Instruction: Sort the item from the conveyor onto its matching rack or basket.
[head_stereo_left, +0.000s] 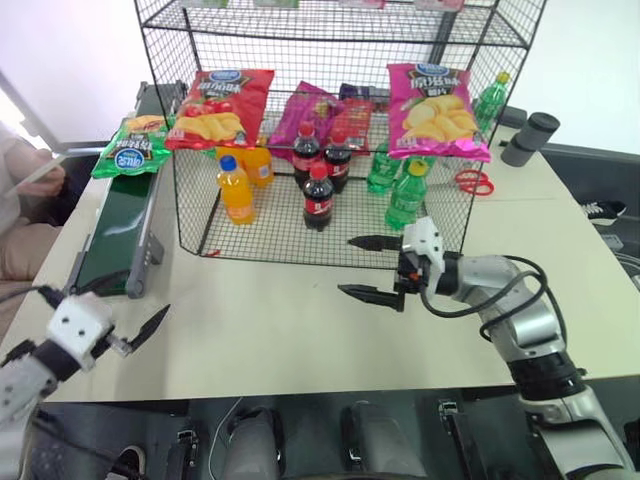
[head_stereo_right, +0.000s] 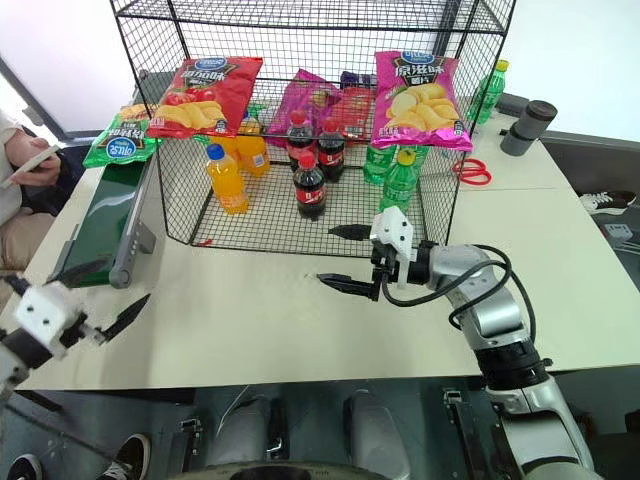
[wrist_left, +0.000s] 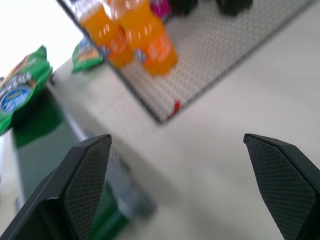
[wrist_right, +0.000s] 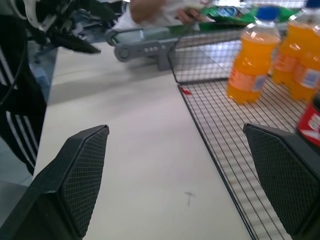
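Green bag (head_stereo_left: 132, 146) upper left on conveyor (head_stereo_left: 115, 235), well apart from both grippers: left (head_stereo_left: 140, 333), right (head_stereo_left: 372, 268), jaws spread, empty.

Red crisp bag (head_stereo_left: 218, 108) left, pink crisp bag (head_stereo_left: 436, 111) right; orange (head_stereo_left: 236, 189), cola (head_stereo_left: 318, 198), green bottles (head_stereo_left: 405, 196) between. Red scissors (head_stereo_left: 473, 181) on desk (head_stereo_left: 300, 320) far right.

Green crisp bag (head_stereo_left: 133, 146) flat on conveyor (head_stereo_left: 118, 225) far end, beside rack (head_stereo_left: 330, 120)
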